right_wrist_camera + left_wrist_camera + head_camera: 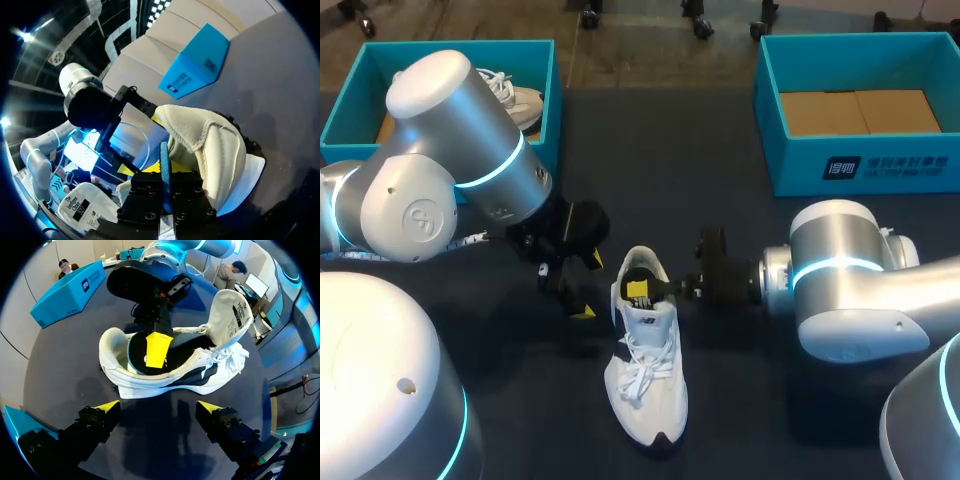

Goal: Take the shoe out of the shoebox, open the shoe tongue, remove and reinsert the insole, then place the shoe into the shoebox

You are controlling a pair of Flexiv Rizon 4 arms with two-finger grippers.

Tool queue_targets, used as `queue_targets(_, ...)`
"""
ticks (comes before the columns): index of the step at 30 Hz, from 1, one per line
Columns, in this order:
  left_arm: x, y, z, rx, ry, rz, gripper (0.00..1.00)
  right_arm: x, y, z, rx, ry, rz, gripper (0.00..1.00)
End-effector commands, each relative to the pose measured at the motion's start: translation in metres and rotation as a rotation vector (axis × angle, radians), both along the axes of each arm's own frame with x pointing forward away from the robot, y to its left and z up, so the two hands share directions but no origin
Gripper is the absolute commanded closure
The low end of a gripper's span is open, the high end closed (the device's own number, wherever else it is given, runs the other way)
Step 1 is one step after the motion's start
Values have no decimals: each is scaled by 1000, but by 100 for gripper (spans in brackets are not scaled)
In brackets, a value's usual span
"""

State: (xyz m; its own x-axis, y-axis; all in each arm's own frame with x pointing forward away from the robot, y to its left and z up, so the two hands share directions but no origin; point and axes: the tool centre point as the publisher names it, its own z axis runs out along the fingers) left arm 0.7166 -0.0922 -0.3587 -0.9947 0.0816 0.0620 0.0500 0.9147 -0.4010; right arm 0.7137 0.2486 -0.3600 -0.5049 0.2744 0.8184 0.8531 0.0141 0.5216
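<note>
Starting nearest the robot: the white shoe (pixel 645 370) stands on its sole at mid-bench (pixel 740 200); its long axis runs near to far, toe toward the robot, heel toward the far edge; the tongue (pixel 231 315) is raised clear of the opening; the left gripper (pixel 159 407) is spread and empty, just beside the shoe's flank, not touching; the right gripper (pixel 642 290) enters the heel opening, pinching the insole (pixel 135 350) at its edge; judged step: insole handling, removal or reinsertion cannot be told; the next move calls for travel along the long axis, the shoe braced against sliding; the left shoebox (pixel 553 90) and right shoebox (pixel 865 165) stand at the far edge, well apart.
</note>
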Motion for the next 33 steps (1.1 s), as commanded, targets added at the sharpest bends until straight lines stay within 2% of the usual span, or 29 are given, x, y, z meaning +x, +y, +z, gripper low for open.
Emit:
queue_targets(1,0,0,-1,0,-1,0,0,-7,2,7,-23,-30,-21,87)
queue_targets(4,0,0,-1,0,-1,0,0,-3,1,14,-31,-55,-11,64)
queue_targets(5,0,0,-1,0,-1,0,0,-1,1,17,-36,-67,-5,59)
queue_targets(7,0,0,-1,0,-1,0,0,0,0,19,-39,-76,4,55)
queue_targets(21,0,0,-1,0,-1,0,0,6,-5,34,-83,-132,30,54)
queue_targets(29,0,0,-1,0,-1,0,0,9,-17,41,-109,-139,40,55)
queue_targets(33,-1,1,14,-8,-14,-34,0,13,-24,44,-124,-136,58,55)
